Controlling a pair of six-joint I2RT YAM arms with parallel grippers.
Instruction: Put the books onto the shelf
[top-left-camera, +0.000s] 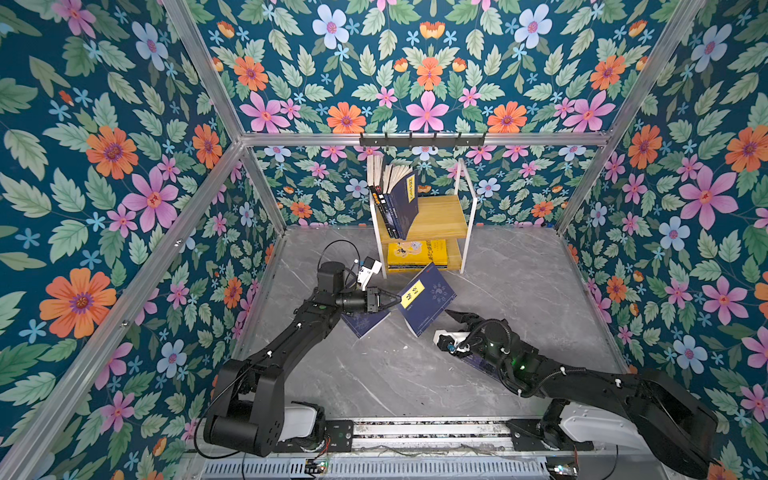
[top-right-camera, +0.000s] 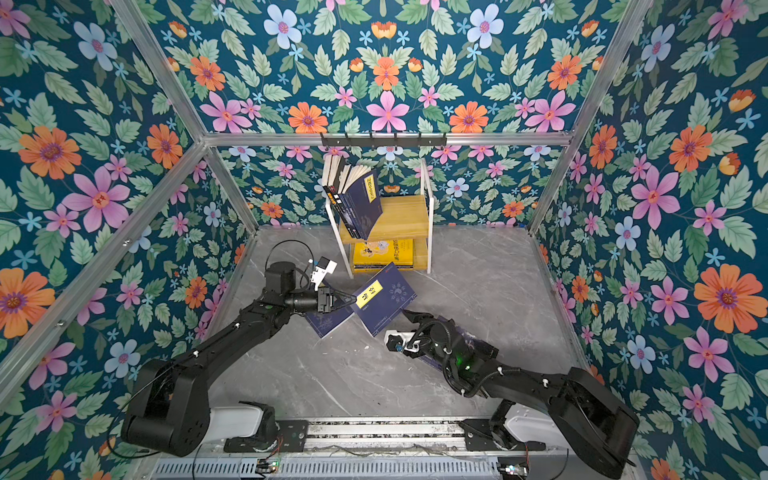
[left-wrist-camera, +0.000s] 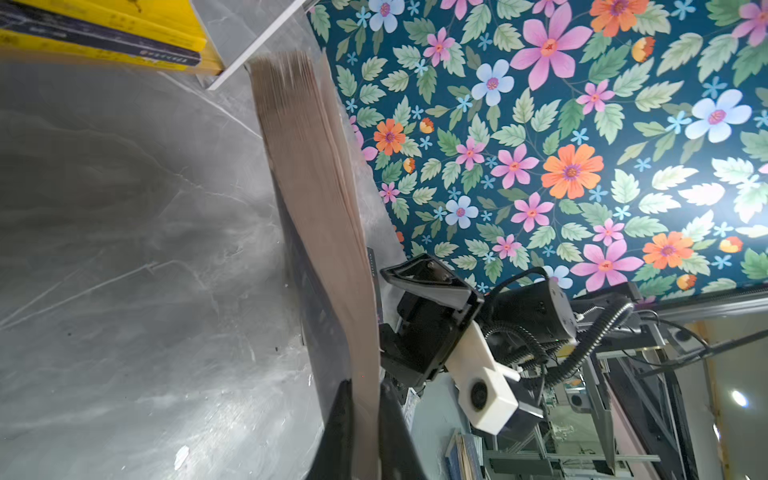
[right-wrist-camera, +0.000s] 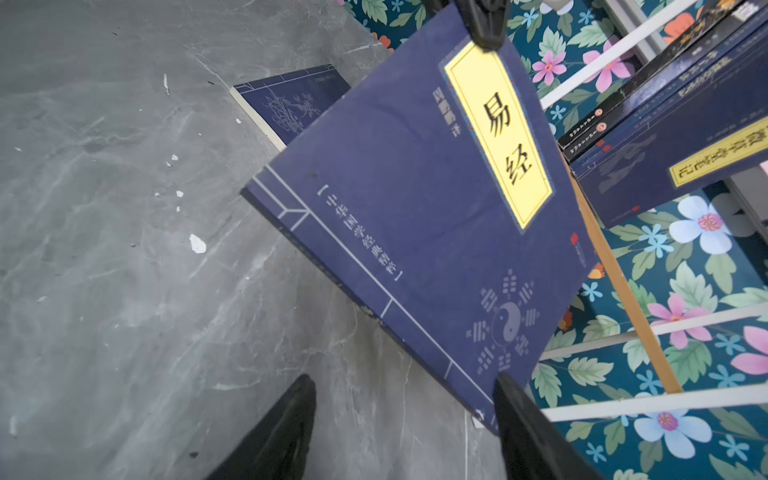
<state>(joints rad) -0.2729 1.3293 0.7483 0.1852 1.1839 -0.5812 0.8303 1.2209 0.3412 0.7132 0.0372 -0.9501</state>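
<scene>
Left claw clamps navy book, shelf beyond

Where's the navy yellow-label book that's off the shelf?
In both top views the navy book is mid-floor before the shelf, clamped by the left gripper, right gripper just beside it.

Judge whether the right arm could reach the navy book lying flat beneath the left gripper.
Probably not directly. The labelled book, clamped tilted in the left gripper, hangs between the open right gripper and the flat book, and the left gripper overhangs it.
</scene>
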